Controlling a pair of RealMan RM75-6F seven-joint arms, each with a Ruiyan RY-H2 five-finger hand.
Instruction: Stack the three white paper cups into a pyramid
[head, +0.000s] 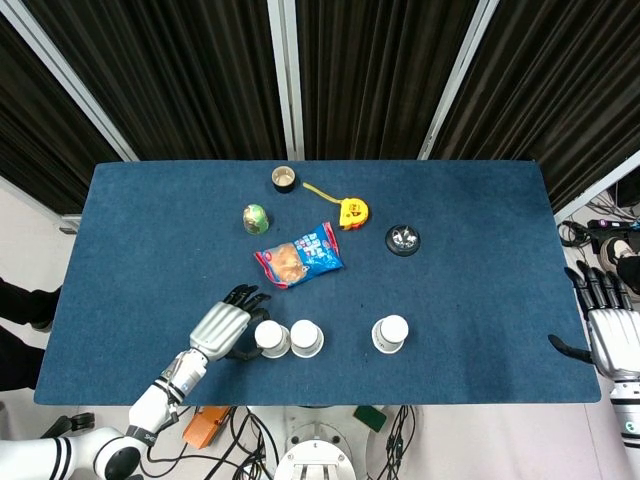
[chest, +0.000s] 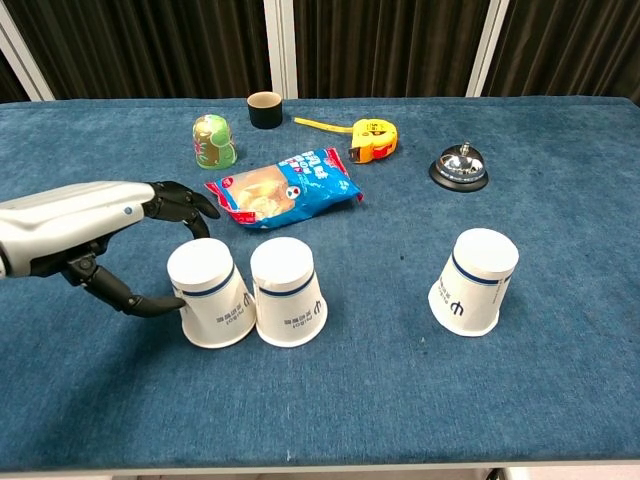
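Three white paper cups stand upside down near the table's front edge. My left hand (chest: 110, 235) (head: 222, 326) holds the left cup (chest: 209, 293) (head: 270, 338) between its thumb and fingers. That cup touches the middle cup (chest: 288, 291) (head: 306, 338). The third cup (chest: 475, 280) (head: 391, 333) stands alone further right. My right hand (head: 606, 326) hovers with spread fingers off the table's right edge, holding nothing; the chest view does not show it.
Behind the cups lie a blue snack bag (chest: 285, 188), a green jar (chest: 213, 140), a small black cup (chest: 265, 108), a yellow tape measure (chest: 372, 137) and a desk bell (chest: 459, 168). The blue table (head: 480, 250) ends just in front of the cups.
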